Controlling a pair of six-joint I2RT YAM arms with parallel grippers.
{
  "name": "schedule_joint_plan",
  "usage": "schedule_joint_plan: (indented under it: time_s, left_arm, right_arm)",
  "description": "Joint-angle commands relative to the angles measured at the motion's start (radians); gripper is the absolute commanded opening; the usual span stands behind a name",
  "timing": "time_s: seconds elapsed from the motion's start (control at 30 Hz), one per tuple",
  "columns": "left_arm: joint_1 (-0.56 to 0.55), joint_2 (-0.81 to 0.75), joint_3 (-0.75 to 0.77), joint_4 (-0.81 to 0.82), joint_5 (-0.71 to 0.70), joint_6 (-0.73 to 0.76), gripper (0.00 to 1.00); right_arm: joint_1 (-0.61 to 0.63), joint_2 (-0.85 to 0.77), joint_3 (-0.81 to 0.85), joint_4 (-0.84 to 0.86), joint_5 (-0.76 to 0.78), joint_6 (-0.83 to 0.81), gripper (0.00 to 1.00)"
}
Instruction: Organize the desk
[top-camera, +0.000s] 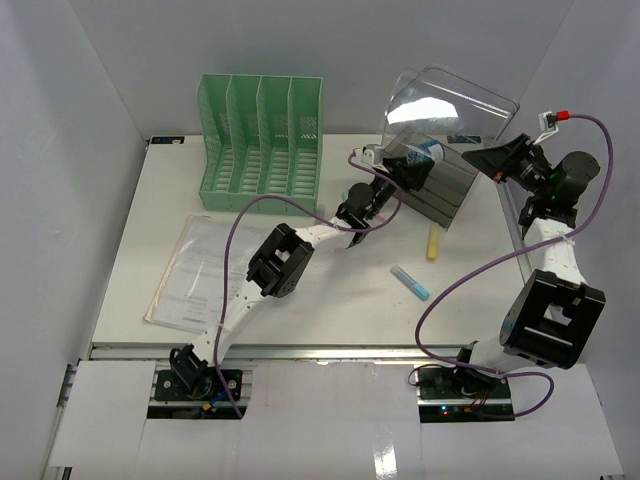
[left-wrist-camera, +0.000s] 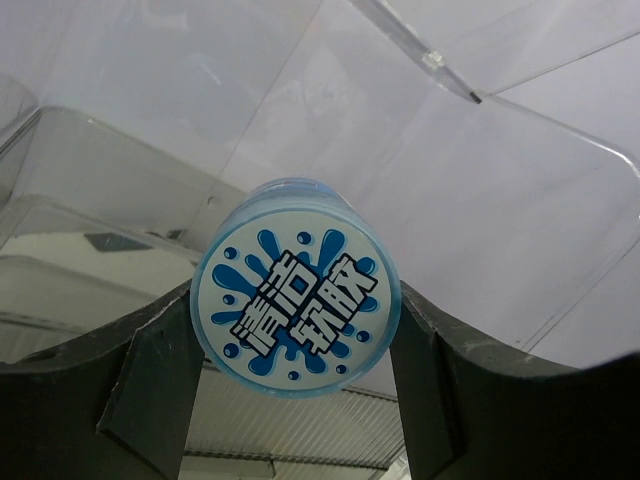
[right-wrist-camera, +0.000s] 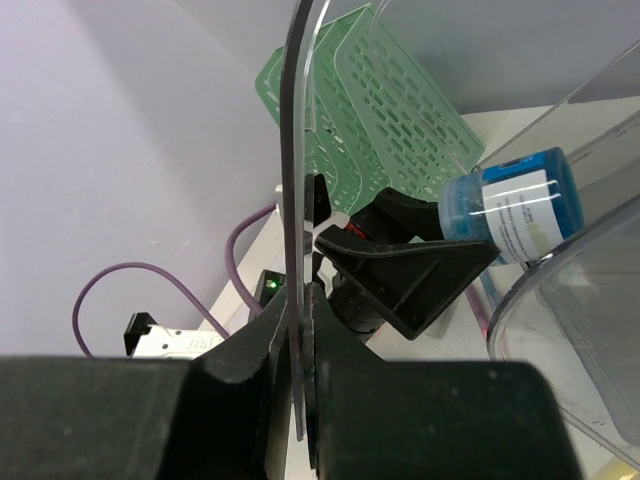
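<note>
On the white desk (top-camera: 150, 210) a clear plastic box (top-camera: 446, 188) stands at the back right. Its lid (top-camera: 452, 103) is tilted up, and my right gripper (top-camera: 472, 155) is shut on the lid's edge (right-wrist-camera: 298, 150), the jaws (right-wrist-camera: 303, 300) pinching the thin sheet. My left gripper (top-camera: 412, 168) reaches into the box's opening. It is shut on a round blue jar (left-wrist-camera: 297, 290) with a blue splash label, one finger on each side. From the right wrist view the jar (right-wrist-camera: 515, 205) hangs just over the box's rim (right-wrist-camera: 560, 300).
A green file rack (top-camera: 262, 140) stands at the back left. A sheet of paper in a clear sleeve (top-camera: 200, 270) lies at the left front. A yellow marker (top-camera: 432, 242) and a blue marker (top-camera: 410, 282) lie in front of the box.
</note>
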Motion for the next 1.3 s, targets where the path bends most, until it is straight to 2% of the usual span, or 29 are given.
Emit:
schedule_joint_plan:
  time_s: [0.0,0.1,0.2,0.3,0.43,0.63,0.7,0.87,1.0,1.17,1.27]
  left_arm:
    - [0.007,-0.009,0.097,-0.052,-0.036,-0.012,0.11]
    - [0.007,0.009,0.151,-0.086,-0.044,-0.009,0.17]
    - [0.007,0.003,0.161,-0.128,-0.062,-0.011,0.26]
    - [0.007,-0.004,0.161,-0.172,-0.073,-0.010,0.30]
    - [0.004,-0.019,0.150,-0.226,-0.082,-0.004,0.43]
    - [-0.008,-0.057,0.117,-0.270,-0.099,0.027,0.80]
    - [-0.014,-0.070,0.104,-0.273,-0.103,0.043,0.87]
    - [-0.016,-0.106,0.076,-0.284,-0.090,0.057,0.93]
    - [-0.017,-0.160,0.011,-0.254,-0.083,0.058,0.93]
    - [-0.024,-0.275,-0.216,-0.181,-0.084,0.082,0.93]
    - [-0.029,-0.390,-0.424,-0.115,-0.096,0.104,0.93]
  right_arm:
    - [-0.004,-0.059,-0.008,0.085,-0.030,0.017,0.08]
    - [-0.004,-0.061,-0.019,0.105,-0.027,0.030,0.08]
    - [-0.004,-0.060,-0.022,0.111,-0.024,0.037,0.08]
    - [-0.004,-0.061,-0.022,0.111,-0.019,0.037,0.08]
    - [-0.004,-0.062,-0.023,0.111,-0.019,0.037,0.08]
    - [-0.004,-0.064,-0.027,0.110,-0.017,0.038,0.08]
    - [-0.004,-0.065,-0.029,0.110,-0.016,0.037,0.08]
    - [-0.004,-0.067,-0.031,0.108,-0.017,0.037,0.09]
    - [-0.004,-0.070,-0.032,0.107,-0.016,0.035,0.09]
    - [-0.004,-0.073,-0.036,0.106,-0.017,0.030,0.09]
    - [-0.004,-0.072,-0.033,0.103,-0.017,0.027,0.09]
